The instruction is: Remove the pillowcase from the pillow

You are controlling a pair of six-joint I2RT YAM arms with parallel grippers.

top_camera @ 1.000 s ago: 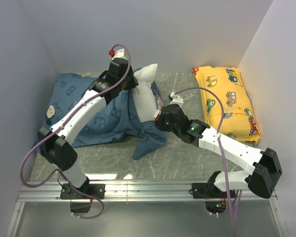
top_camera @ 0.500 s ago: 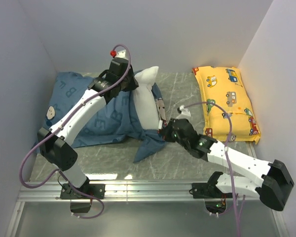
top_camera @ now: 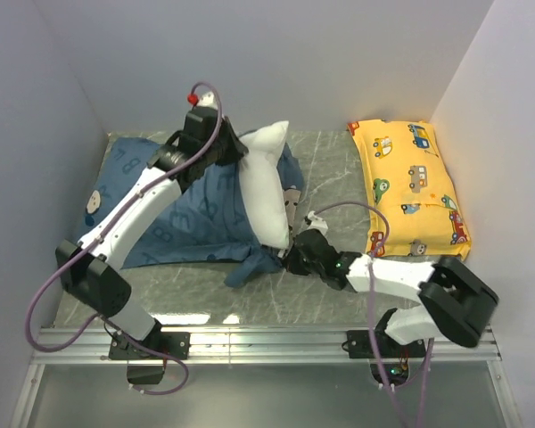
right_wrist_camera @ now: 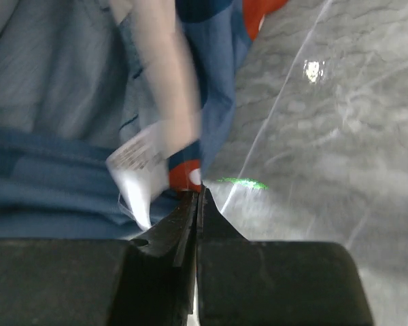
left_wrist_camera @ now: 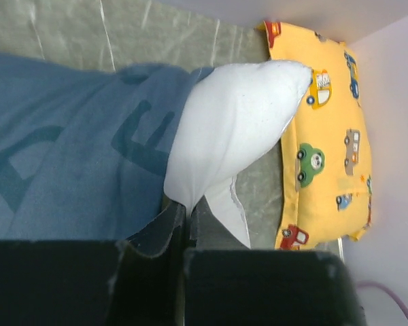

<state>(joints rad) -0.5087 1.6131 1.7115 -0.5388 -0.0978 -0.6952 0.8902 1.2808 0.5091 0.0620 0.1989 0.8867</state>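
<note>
The blue pillowcase (top_camera: 187,214) lies crumpled on the left of the table, still around the lower part of the white pillow (top_camera: 266,183), whose upper end sticks out toward the back. My left gripper (top_camera: 236,153) is shut on a corner of the white pillow (left_wrist_camera: 231,129) and holds it up; the pillowcase (left_wrist_camera: 68,163) fills the left of that view. My right gripper (top_camera: 292,259) is low at the table, shut on the pillowcase's edge (right_wrist_camera: 214,129) next to a white label (right_wrist_camera: 139,173).
A yellow car-print pillow (top_camera: 412,183) lies along the right wall; it also shows in the left wrist view (left_wrist_camera: 330,136). The grey marbled table (top_camera: 339,160) is walled at left, back and right. A metal rail (top_camera: 267,343) runs along the near edge.
My right gripper has come down toward the table and slightly toward the near edge. My left gripper has stayed almost still with the pillow corner, and more white pillow shows.
</note>
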